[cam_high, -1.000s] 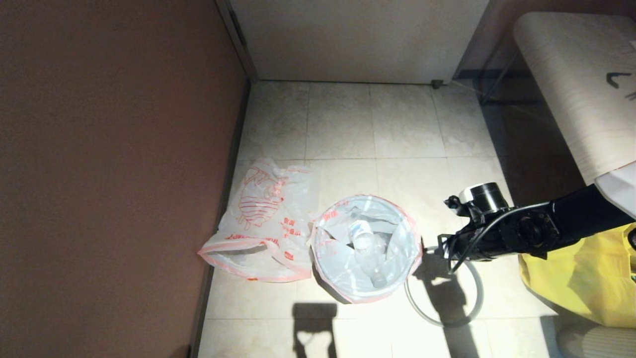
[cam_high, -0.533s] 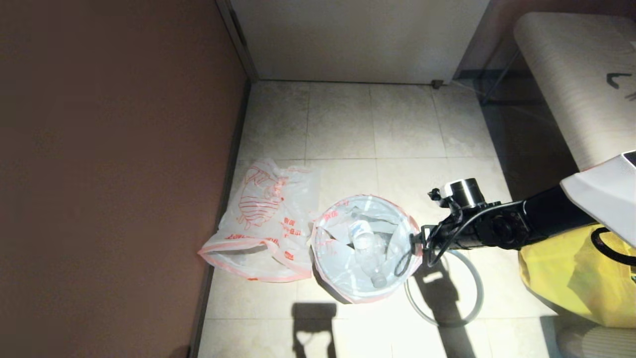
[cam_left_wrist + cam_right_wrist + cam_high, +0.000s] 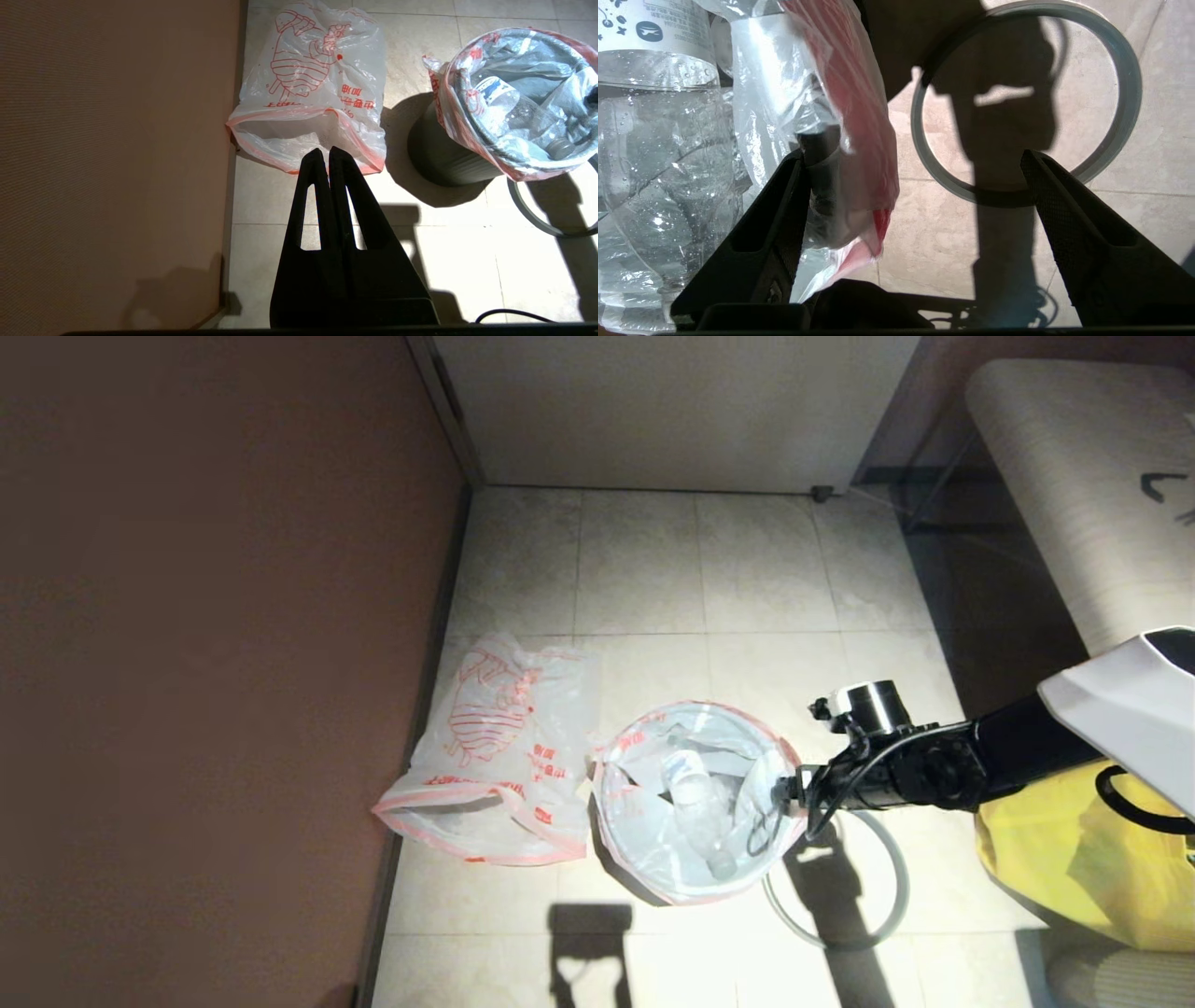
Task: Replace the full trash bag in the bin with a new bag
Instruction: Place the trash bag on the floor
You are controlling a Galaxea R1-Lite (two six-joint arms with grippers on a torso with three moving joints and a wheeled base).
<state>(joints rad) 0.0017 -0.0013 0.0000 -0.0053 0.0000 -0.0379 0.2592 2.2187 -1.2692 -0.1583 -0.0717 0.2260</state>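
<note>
I see my right gripper [image 3: 915,186], fingers apart, straddling the full bag's [image 3: 644,803] three-o'clock edge in the bin [image 3: 444,163]; nothing lifted. New bag [image 3: 495,747] waits at nine o'clock; left gripper [image 3: 329,156] shut, idle.

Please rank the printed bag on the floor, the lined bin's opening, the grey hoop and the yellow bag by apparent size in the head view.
1. New bag
2. Bin opening
3. Grey hoop, partly hidden

Yellow bag: cut off by the frame, unrankable.

White new bag [image 3: 504,747] bears a red drawing; pink-edged full trash bag [image 3: 691,803]; yellow bag [image 3: 1092,859]
</note>
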